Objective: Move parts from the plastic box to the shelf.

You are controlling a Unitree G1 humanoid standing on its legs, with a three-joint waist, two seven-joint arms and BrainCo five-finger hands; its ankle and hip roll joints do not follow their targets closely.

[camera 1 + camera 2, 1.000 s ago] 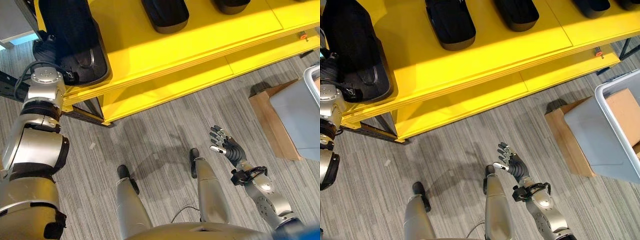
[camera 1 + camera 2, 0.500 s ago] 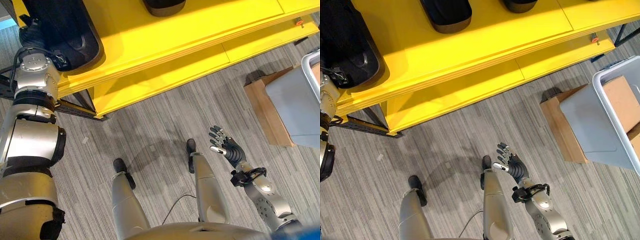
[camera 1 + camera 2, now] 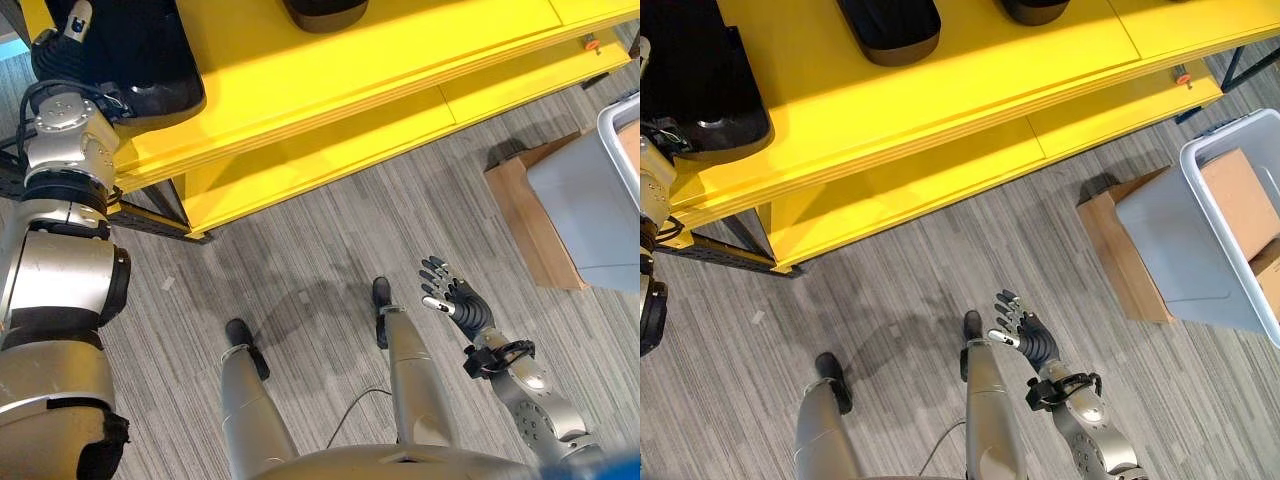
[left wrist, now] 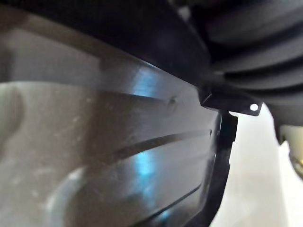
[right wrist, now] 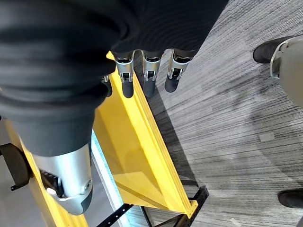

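Observation:
A large black moulded part [image 3: 140, 50] lies on the left end of the yellow shelf [image 3: 330, 90]. My left hand [image 3: 77, 20] rests on it at its far-left side, and its wrist view shows the part's glossy black surface [image 4: 118, 142] from very close. My right hand [image 3: 455, 300] hangs open low over the floor with nothing in it, its fingers [image 5: 147, 71] straight. The grey plastic box [image 3: 1200, 250] stands at the right on the floor, with brown cardboard pieces [image 3: 1235, 195] inside.
Two more black parts [image 3: 890, 25] [image 3: 1040, 8] sit farther along the shelf's top. A lower yellow shelf board [image 3: 330, 165] lies beneath. The box rests on a brown cardboard box [image 3: 1110, 250]. Grey striped floor [image 3: 300, 270] spreads between the shelf and the box.
The whole picture has shifted, so the shelf sits higher and the box shows more. My left hand has opened at the black part. The right hand has barely moved.

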